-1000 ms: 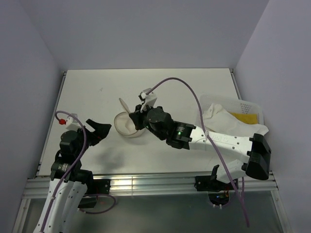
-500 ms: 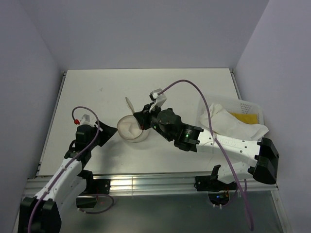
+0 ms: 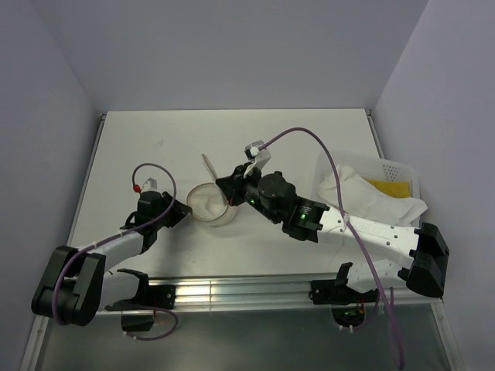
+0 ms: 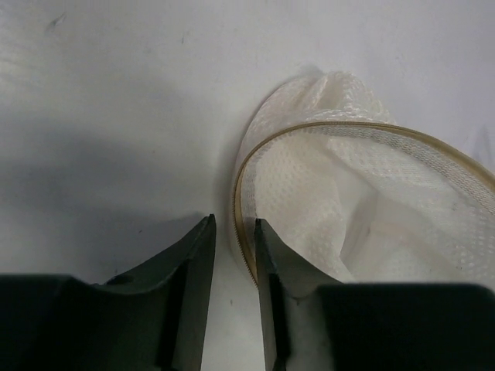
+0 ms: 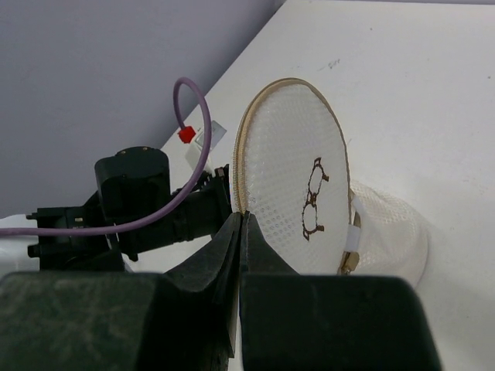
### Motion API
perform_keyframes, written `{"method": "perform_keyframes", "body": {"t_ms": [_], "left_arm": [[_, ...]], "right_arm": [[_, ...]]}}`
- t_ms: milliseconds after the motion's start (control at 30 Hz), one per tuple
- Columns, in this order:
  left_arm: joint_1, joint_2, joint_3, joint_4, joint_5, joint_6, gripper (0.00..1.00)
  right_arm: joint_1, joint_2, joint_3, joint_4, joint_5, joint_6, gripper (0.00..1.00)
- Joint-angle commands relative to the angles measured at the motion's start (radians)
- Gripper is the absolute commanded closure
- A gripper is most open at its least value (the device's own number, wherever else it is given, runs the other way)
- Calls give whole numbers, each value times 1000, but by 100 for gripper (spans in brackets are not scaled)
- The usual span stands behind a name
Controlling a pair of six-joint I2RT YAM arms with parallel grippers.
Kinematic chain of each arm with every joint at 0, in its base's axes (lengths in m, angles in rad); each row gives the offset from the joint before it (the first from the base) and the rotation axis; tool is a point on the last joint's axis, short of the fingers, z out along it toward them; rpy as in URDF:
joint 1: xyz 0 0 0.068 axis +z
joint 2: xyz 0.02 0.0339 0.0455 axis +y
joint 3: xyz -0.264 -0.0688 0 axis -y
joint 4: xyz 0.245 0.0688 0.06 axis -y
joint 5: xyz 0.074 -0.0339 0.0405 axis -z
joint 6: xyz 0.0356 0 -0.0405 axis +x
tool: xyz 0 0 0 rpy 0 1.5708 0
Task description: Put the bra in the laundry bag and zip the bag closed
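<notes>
Shows laundry bag (image 3: 207, 202) pinched tight by right pincer (image 5: 241, 222) at two o'clock, rim straddled by slightly parted left pincer (image 4: 232, 226) at nine.

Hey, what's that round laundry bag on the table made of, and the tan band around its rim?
The laundry bag looks like white synthetic mesh, soft and matte: a fine grid of holes shows, and its wall slumps in folds. The tan band looks like woven zipper tape or binding, though no teeth are clear. It holds a clean round curve, so it is probably stiffened.
</notes>
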Motion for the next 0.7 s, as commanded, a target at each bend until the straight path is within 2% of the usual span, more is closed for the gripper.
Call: {"method": "perform_keyframes", "body": {"t_ms": [0, 67, 133, 167, 233, 300, 333, 433, 467, 500, 533, 667], "left_arm": [[-12, 15, 33, 123, -27, 13, 67], [-13, 23, 27, 143, -35, 12, 70], [-13, 48, 28, 173, -30, 12, 68], [-13, 58, 31, 177, -24, 10, 66], [-15, 93, 40, 190, 2, 13, 51], [-15, 110, 43, 205, 15, 12, 49], [-15, 119, 40, 213, 16, 10, 51], [-15, 96, 39, 219, 14, 6, 75], [-15, 79, 39, 211, 13, 7, 95], [-15, 31, 46, 172, 2, 7, 100], [-15, -3, 53, 171, -4, 10, 100], [-16, -201, 86, -9, -26, 13, 100]], "right_arm": [[-14, -35, -15, 49, -8, 8, 100], [-16, -36, -20, 49, -11, 9, 100], [-17, -38, -18, 49, -20, 11, 100], [-17, -39, -20, 50, -22, 11, 100], [-19, -41, -20, 50, -25, 6, 100], [-19, -44, -20, 47, -28, 6, 100], [-21, -44, -20, 47, -28, 5, 100], [-25, -44, -20, 47, -30, 8, 100], [-25, -45, -22, 47, -31, 9, 100], [-25, -47, -25, 49, -27, 12, 100], [-28, -48, -26, 49, -24, 16, 100], [-33, -47, -17, 37, -2, 32, 100]]}}
